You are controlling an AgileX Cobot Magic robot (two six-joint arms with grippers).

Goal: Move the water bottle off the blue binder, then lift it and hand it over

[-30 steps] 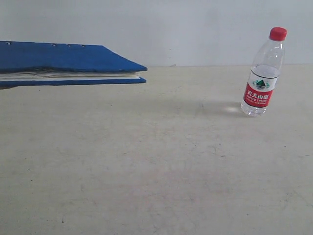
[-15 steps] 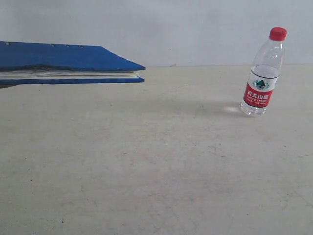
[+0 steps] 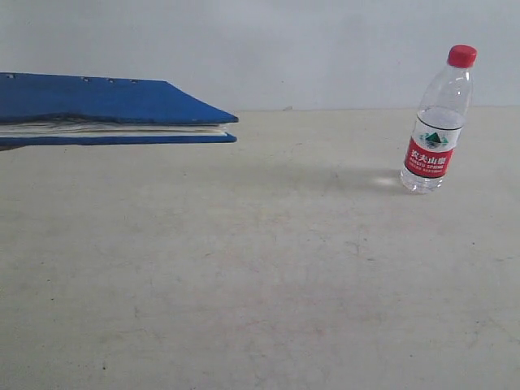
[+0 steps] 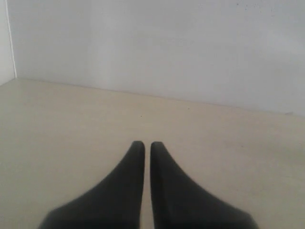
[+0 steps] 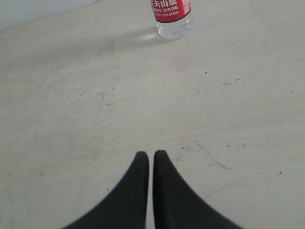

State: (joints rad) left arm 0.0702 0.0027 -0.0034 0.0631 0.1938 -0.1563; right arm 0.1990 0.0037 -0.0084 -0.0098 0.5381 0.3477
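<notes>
The water bottle (image 3: 436, 130) stands upright on the table at the right, clear with a red cap and a red label. Only its lower part (image 5: 172, 14) shows in the right wrist view, well ahead of my right gripper (image 5: 150, 153), which is shut and holds nothing. The blue binder (image 3: 106, 99) hangs level above the table at the left, closed, with white pages showing at its edge. What holds it up is out of view. My left gripper (image 4: 147, 144) is shut on nothing and faces bare tabletop and wall. Neither gripper appears in the exterior view.
The beige table (image 3: 268, 268) stretches between binder and bottle, with a faint shadow under the binder. A pale wall (image 3: 309, 49) runs along the table's far edge. The left wrist view also shows a wall corner (image 4: 9, 43).
The binder has drifted slightly to the left and a little lower. The bottle has not moved.
</notes>
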